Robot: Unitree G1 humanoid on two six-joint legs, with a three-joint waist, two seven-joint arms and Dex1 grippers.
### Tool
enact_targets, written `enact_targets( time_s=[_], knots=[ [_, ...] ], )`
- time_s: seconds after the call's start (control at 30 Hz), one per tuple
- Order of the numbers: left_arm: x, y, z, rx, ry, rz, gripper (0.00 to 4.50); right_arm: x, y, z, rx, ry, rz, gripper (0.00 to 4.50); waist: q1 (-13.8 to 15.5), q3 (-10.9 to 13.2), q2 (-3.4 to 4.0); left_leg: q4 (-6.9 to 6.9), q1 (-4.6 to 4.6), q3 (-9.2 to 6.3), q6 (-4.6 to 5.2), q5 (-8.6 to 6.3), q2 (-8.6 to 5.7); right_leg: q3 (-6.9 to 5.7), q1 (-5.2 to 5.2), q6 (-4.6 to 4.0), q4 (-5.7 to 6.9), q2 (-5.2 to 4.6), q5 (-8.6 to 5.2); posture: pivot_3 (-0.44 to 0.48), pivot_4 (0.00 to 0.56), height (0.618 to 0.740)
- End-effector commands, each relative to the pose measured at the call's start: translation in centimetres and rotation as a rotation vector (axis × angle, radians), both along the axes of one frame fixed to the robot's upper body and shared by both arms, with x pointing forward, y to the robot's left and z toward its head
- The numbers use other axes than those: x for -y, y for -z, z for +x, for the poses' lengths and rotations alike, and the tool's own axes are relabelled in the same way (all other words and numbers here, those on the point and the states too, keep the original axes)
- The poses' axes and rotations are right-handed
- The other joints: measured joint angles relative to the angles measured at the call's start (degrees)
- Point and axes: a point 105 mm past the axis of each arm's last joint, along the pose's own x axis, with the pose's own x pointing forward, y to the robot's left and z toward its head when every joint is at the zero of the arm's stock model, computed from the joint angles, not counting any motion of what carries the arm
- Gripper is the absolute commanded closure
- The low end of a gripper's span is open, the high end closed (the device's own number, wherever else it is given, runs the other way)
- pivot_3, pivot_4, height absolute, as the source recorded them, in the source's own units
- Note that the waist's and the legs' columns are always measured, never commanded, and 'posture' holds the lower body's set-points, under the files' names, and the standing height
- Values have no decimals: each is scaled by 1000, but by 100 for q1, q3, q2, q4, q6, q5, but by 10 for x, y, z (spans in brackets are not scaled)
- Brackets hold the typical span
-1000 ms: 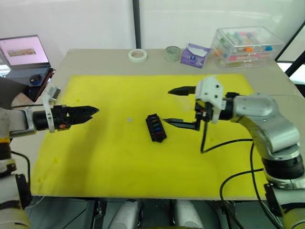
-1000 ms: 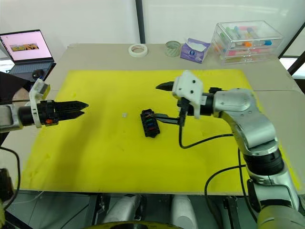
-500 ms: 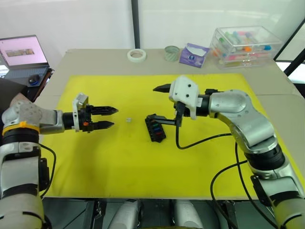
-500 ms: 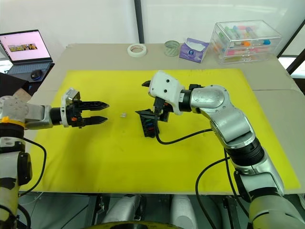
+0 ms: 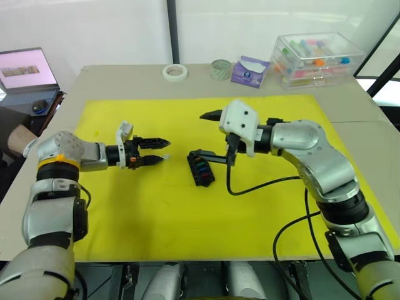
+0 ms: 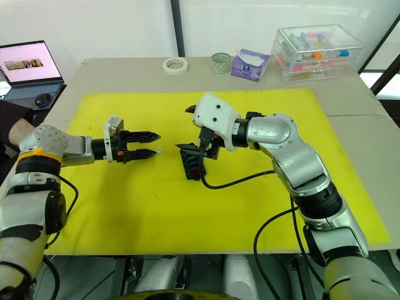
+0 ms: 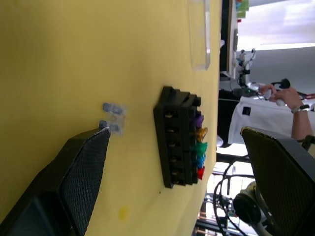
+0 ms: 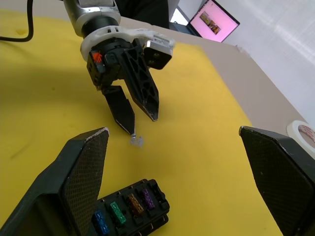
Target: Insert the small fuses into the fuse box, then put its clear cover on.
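Observation:
The black fuse box (image 5: 200,170) lies in the middle of the yellow mat (image 5: 156,212). Red, blue, green, orange and purple fuses stand in its slots (image 7: 199,147). One small pale fuse (image 8: 136,141) lies on the mat to its left. My left gripper (image 5: 161,150) is open, low over the mat, and one fingertip (image 8: 129,129) is right at that fuse. My right gripper (image 5: 199,134) is wide open, with its lower finger (image 5: 209,156) well above the box. The clear cover (image 7: 199,34) lies flat on the mat beyond the box.
Along the table's back edge stand a tape roll (image 5: 175,72), a green roll (image 5: 219,69), a purple packet (image 5: 248,70) and a large clear box of coloured tubes (image 5: 315,57). A laptop (image 5: 25,70) sits far left. A person's hand (image 5: 17,135) rests at the left edge.
My left gripper has moved right to the pale fuse, fingers wide apart. My right gripper shifted slightly left above the fuse box a second ago and has held there since.

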Motion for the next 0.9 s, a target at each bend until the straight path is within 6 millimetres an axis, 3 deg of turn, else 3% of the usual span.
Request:
enact_targets(
  time_s=[0.03, 0.27, 0.63, 0.9],
  knots=[
    [-4, -6, 4, 17, -18, -7, 0, 1, -15, -1, 52, 4, 18, 13, 6, 0, 0, 0, 0, 0, 0, 0, 0, 0, 0, 0, 1, 0, 0, 0, 150, 740],
    [-15, -5, 4, 14, -35, 23, 0, 4, -15, -1, 47, 14, 11, 13, -4, 0, -1, -1, 0, 0, 0, 0, 0, 0, -1, 0, 2, 1, 0, 0, 150, 740],
    [-13, -10, 11, 58, -5, 66, 0, 2, -15, -1, 40, 12, 15, 13, 1, 0, 0, 0, 0, 0, 0, 0, -5, -2, -10, 0, 39, -5, 0, 0, 150, 740],
    [6, 3, 13, 52, 57, 86, 0, -1, -16, 0, 36, 11, 24, 13, 31, -1, -1, 2, 0, -1, 0, 0, -15, -6, -13, 0, 44, -13, 0, 0, 150, 740]
  ],
)
